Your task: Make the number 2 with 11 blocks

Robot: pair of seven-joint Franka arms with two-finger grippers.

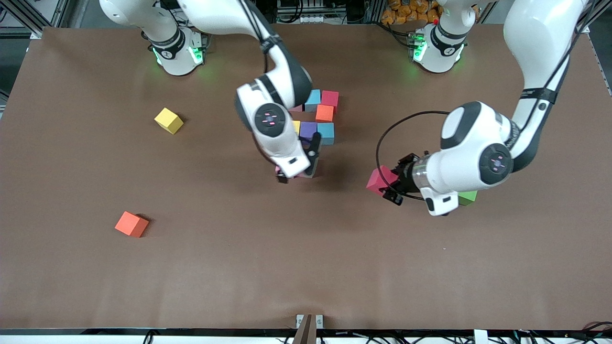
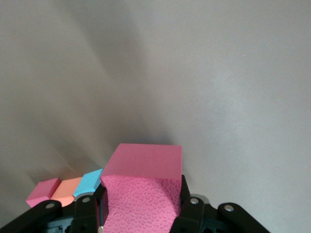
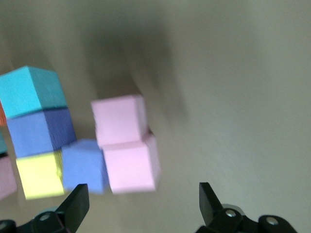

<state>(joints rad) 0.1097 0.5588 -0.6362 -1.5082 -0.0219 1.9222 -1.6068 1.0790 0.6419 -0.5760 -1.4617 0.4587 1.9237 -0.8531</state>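
**Setting: robotics lab bench**

The site is a robot manipulation lab, not a home or shop. A wide table [image 1: 95, 267] covered in plain brown matting serves as the landmark. Two white arm bases [image 1: 178, 50] are bolted at the table's edge farthest from the front camera, each with green status lights glowing at its collar. Just past that same edge stand aluminium extrusion framing [image 1: 28, 16] and a power strip [image 1: 299, 9]. Along the edge nearest the camera runs loose black cabling [image 1: 430, 338]. On the table lie foam cubes [image 1: 169, 120] in mixed colours, typical test props.
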